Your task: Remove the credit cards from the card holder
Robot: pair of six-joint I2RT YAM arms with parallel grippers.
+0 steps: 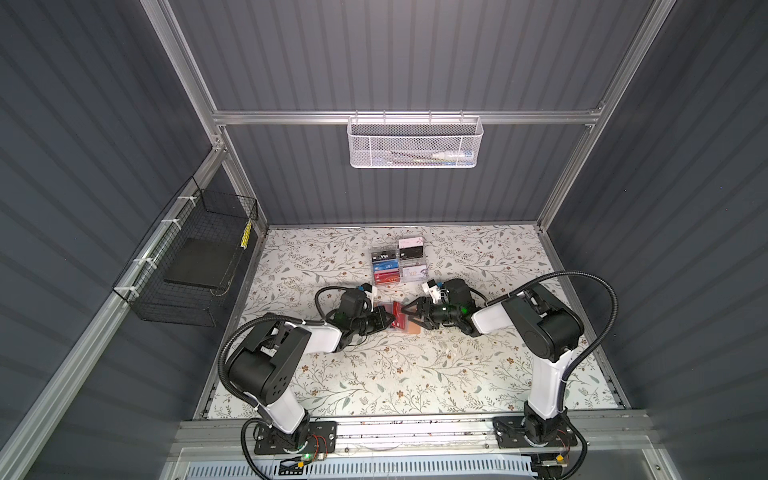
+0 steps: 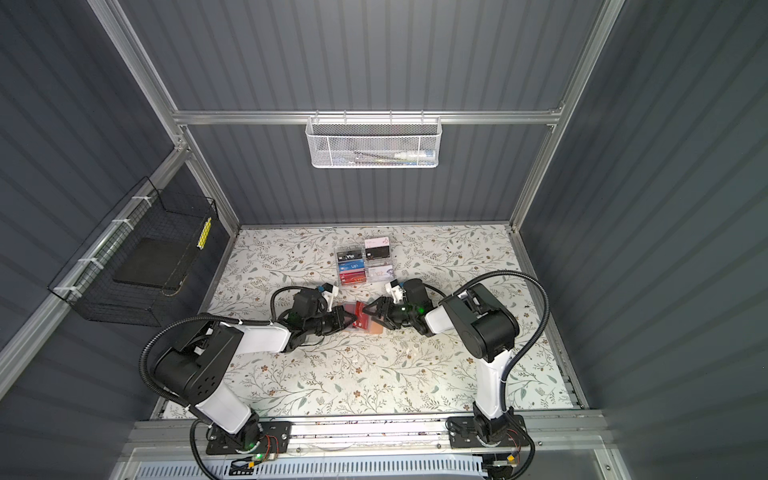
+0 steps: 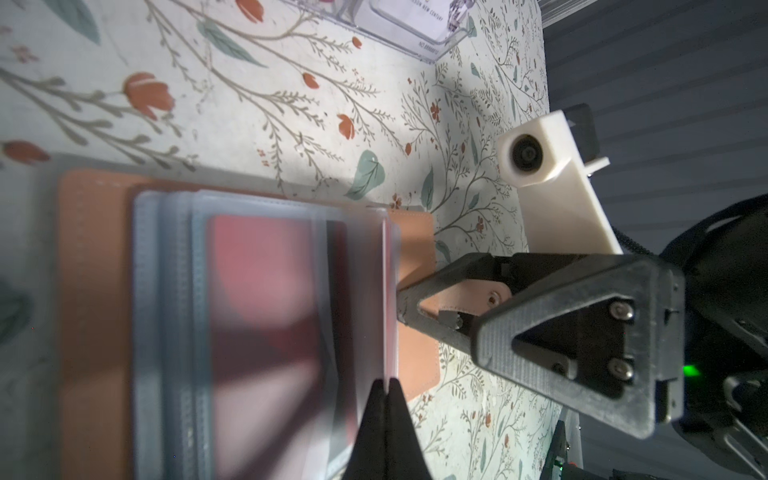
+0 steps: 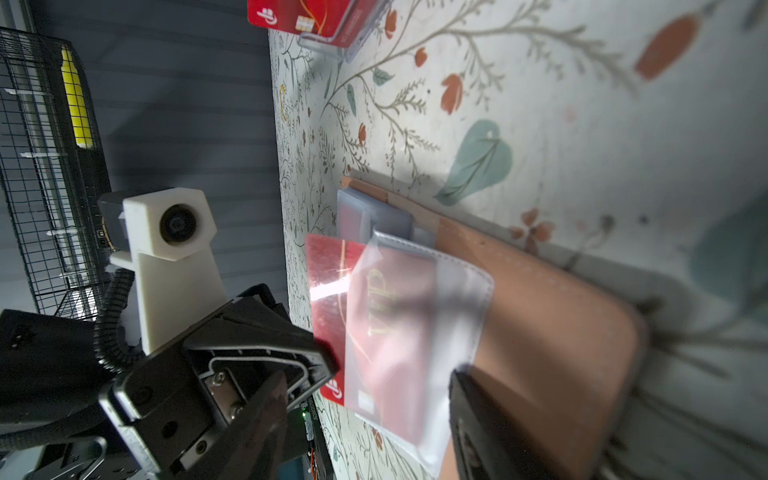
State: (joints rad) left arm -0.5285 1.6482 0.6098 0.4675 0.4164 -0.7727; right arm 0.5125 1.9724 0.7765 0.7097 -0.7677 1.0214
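Note:
The peach card holder (image 1: 414, 331) (image 2: 377, 331) lies open on the table between both arms, its grey-clear sleeves (image 3: 174, 291) fanned out. A red credit card (image 4: 328, 291) with gold "VIP" lettering sticks partly out of one raised sleeve (image 4: 419, 332). My left gripper (image 3: 388, 382) (image 1: 390, 320) is shut on that card's free edge. Facing it, my right gripper (image 4: 368, 378) (image 1: 409, 316) is open, one finger on each side of the raised sleeve. The holder's snap tab (image 3: 469, 297) shows through the right gripper's finger frame. Further sleeves hold another reddish card (image 3: 266, 291).
A clear acrylic card rack (image 1: 399, 266) (image 2: 365, 266) with several cards stands just behind the holder. A black wire basket (image 1: 195, 257) hangs on the left wall and a white mesh basket (image 1: 415, 143) on the back rail. The floral table (image 1: 374, 374) is bare in front.

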